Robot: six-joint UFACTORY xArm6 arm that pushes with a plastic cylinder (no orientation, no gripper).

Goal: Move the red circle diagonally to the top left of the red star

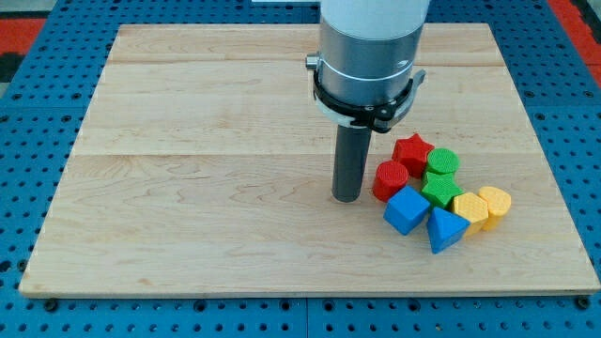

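Note:
The red circle [391, 179] is a short red cylinder on the wooden board [207, 188], right of centre. The red star [412, 150] lies just above and to the right of it, touching it. My tip [346, 197] rests on the board just left of the red circle, a small gap apart or barely touching; I cannot tell which. The rod rises to the large grey arm body at the view's top.
A cluster sits around the red blocks: a green circle [441, 161], a green star [440, 189], a blue cube [406, 209], a blue triangle [445, 229], a yellow heart-like block [470, 210] and a yellow hexagon [494, 202]. Blue pegboard surrounds the board.

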